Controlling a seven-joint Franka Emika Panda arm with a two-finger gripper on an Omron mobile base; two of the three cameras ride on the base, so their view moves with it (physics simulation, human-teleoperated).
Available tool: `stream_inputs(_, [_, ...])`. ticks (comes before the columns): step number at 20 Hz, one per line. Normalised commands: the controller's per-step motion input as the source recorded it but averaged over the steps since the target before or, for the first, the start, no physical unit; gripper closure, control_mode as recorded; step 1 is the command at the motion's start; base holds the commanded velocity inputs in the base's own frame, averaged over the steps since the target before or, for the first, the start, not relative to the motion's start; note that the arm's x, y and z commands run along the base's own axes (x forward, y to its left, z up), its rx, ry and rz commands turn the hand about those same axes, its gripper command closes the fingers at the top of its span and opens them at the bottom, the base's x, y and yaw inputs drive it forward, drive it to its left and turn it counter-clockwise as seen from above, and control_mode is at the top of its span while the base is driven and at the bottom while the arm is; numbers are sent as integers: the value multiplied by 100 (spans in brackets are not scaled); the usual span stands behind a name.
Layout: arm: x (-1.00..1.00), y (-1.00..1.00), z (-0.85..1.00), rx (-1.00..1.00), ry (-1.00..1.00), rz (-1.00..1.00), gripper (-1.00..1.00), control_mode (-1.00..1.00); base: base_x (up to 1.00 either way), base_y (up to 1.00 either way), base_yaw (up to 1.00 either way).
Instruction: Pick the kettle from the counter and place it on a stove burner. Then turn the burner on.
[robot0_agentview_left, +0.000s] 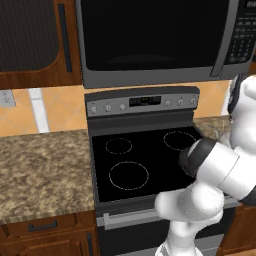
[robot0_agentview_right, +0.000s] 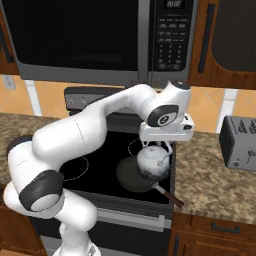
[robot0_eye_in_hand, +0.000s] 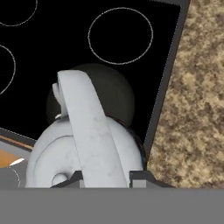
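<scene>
I had the kettle (robot0_agentview_right: 153, 163) hanging from its arched handle (robot0_eye_in_hand: 89, 131), which ran straight up between the fingers (robot0_eye_in_hand: 107, 178); they were pinched on that thin strap near its top, so the round silver body swung directly below them with the lid knob (robot0_eye_in_hand: 58, 178) just off to one side of the handle in the hand view. I judged the handle was the sensible hold, since the body is too wide and smooth for so narrow a grip, and carrying it from above kept it upright. The kettle was off the tabletop (robot0_agentview_right: 220, 180) and over the black stove (robot0_agentview_right: 100, 170), directly above a flat black frying pan (robot0_agentview_right: 134, 179) that sat on the near right-hand burner, its handle poking out toward the stove's front edge. Whether the kettle's base was touching the pan or hanging just clear, I could not tell from the right base view. Beyond the fingers, further onto the glass, an unoccupied ringed burner (robot0_eye_in_hand: 120, 36) lay well within reach, and two more rings (robot0_agentview_left: 129, 175) showed on the far side of the arm. The knobs sat along the back panel (robot0_agentview_left: 142, 104), past the burners. To the other side of the fingers the speckled tabletop carried a toaster (robot0_agentview_right: 239, 142). The placing step looked underway, with the burner yet to be switched on.
</scene>
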Motion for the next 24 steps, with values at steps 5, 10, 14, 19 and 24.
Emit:
stream_inputs(5, [0, 100, 20, -4, 0, -5, 100, -100, 0, 0, 0])
stream_inputs(10, [6, 100, 19, -4, -4, -10, 100, -100, 0, 0, 0])
stream_inputs(14, [7, 95, 5, 0, -9, -7, 100, -100, 0, 0, 0])
stream_inputs(19, [20, 100, 0, 0, -7, 0, 100, -100, 0, 0, 0])
stream_inputs(24, [19, 100, -1, 0, -1, 0, 100, -100, 0, 0, 0])
